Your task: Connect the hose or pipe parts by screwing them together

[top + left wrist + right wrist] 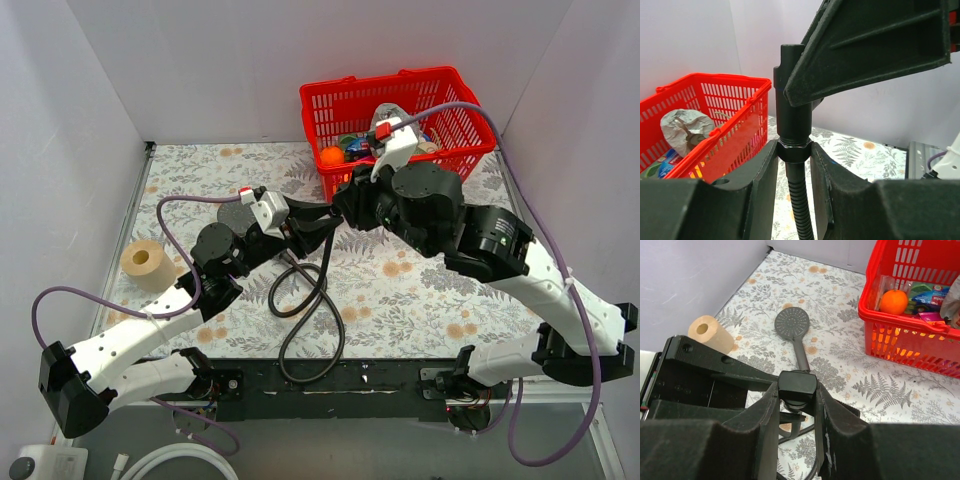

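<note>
My left gripper (793,150) is shut on the hex nut (792,151) at the end of the black flexible hose (799,200). A black cylindrical fitting (790,100) stands upright on that nut. My right gripper (797,390) is shut on the top end of that fitting (797,385). Both grippers meet above mid-table, left (325,222) and right (345,205). The hose (300,350) hangs down and loops toward the near edge. The grey shower head (792,322) lies flat on the table beyond the grippers, disc away from me, held by neither gripper.
A red basket (390,82) with an orange (893,301) and other items stands at the back right. A paper roll (146,260) lies at the left edge. White walls close in the left, back and right sides.
</note>
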